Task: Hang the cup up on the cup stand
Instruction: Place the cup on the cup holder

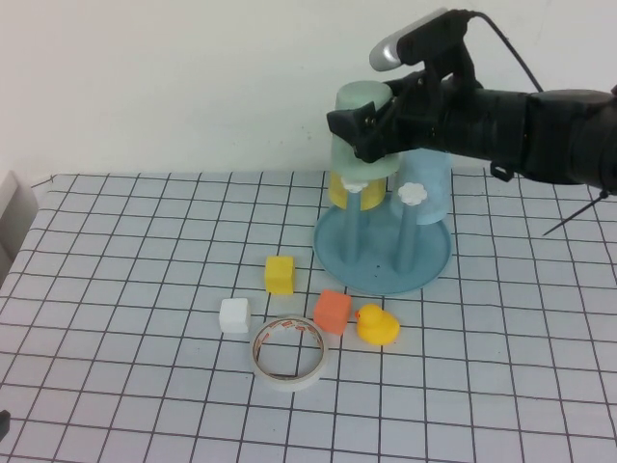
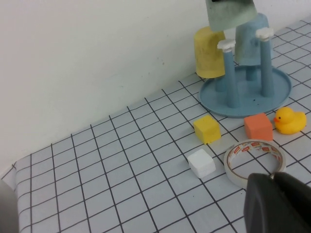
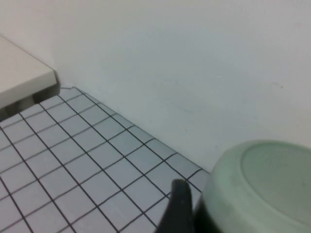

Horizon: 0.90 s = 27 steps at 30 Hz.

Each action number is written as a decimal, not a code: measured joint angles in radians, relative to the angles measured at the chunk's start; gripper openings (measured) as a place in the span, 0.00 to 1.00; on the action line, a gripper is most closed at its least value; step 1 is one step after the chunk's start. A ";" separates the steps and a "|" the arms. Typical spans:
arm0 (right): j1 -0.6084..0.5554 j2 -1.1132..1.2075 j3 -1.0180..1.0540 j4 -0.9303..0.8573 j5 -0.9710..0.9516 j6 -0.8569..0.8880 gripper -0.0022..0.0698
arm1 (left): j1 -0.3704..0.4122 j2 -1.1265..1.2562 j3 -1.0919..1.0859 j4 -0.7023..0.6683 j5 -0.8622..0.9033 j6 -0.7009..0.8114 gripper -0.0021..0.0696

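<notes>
The mint-green cup is upside down in my right gripper, which is shut on its side. The cup hangs just above the front-left peg's white knob of the blue-teal cup stand. In the right wrist view the cup's base fills the corner beside one dark finger. The left wrist view shows the cup over the stand. My left gripper is shut and empty, high over the table.
A yellow cup and a light blue cup hang on the stand's back pegs. In front lie a yellow block, white block, orange block, rubber duck and tape roll.
</notes>
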 joint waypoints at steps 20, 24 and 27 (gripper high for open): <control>0.000 0.114 -0.071 0.000 -0.027 0.079 0.92 | 0.000 0.000 0.000 0.017 0.015 0.002 0.03; 0.002 0.114 -0.071 0.002 -0.059 0.086 0.93 | 0.000 0.000 0.000 0.017 0.020 0.002 0.03; 0.009 0.114 -0.071 0.002 -0.086 0.086 0.93 | 0.000 0.000 0.001 0.017 0.022 0.002 0.03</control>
